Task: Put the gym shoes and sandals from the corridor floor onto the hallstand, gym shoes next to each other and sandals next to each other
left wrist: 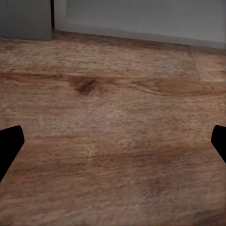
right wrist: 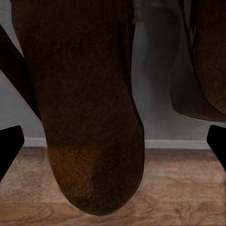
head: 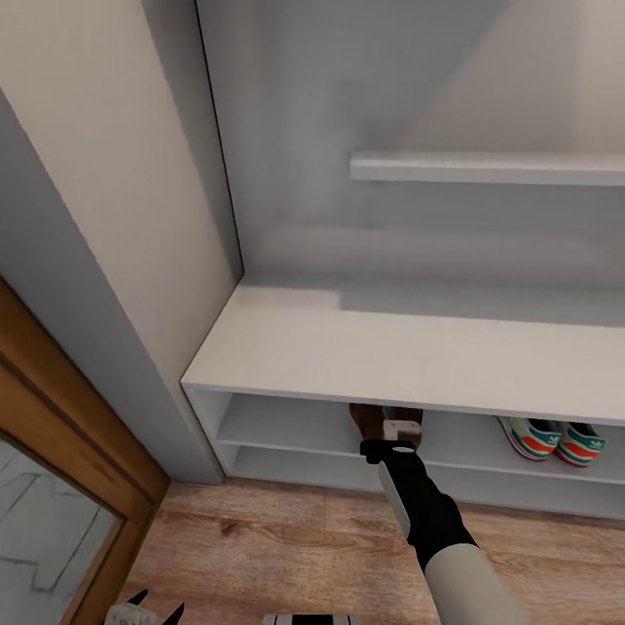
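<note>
The pale-grey hallstand stands ahead. On its upper shelf level at the right, the two gym shoes sit side by side. Two brown sandals lie under the bench top near the middle. My right gripper reaches to the shelf's front edge at the sandals. In the right wrist view one sandal lies between the wide-apart fingertips, its heel over the shelf's edge, with the other sandal beside it. That gripper is open. My left gripper hangs open over the corridor floor.
A floating shelf juts from the tall grey back panel. A grey wall corner and a wooden door frame flank the hallstand's left end. Wood-plank floor runs in front of the rack.
</note>
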Tool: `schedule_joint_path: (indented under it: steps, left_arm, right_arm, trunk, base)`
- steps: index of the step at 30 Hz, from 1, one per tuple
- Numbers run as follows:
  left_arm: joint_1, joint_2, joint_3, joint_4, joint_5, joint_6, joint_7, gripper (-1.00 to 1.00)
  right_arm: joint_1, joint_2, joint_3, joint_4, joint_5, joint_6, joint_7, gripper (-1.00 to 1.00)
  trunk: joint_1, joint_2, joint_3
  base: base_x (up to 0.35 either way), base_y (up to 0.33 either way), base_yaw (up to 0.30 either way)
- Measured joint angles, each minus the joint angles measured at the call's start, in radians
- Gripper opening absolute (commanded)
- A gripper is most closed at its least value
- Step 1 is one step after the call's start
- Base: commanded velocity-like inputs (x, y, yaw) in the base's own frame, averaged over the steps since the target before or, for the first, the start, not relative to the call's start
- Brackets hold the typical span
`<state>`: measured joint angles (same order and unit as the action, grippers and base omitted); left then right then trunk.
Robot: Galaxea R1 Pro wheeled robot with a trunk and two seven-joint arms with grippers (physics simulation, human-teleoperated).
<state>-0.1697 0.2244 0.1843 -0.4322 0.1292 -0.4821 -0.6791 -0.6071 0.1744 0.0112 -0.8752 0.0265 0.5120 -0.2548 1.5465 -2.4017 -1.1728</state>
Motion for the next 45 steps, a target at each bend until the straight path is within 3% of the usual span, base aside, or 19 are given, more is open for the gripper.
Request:
schedule_joint_path:
  steps: [23,45]
  left_arm:
    - [0.0,0.001,0.001,0.0,0.0,0.0,0.0,1.0]
    - [0.0,0.001,0.001,0.0,0.001,0.0,0.002,1.0]
  right_arm:
    - [0.0,0.0,0.001,-0.001,0.0,0.0,0.0,1.0]
    - [0.0,0.0,0.001,0.007,0.0,0.0,0.0,1.0]
  trunk:
    - [0.0,0.0,0.0]
    - [0.0,0.0,0.0]
  base:
    - [0.0,-0.007,0.0]
    - [-0.176,-0.213,0.0]
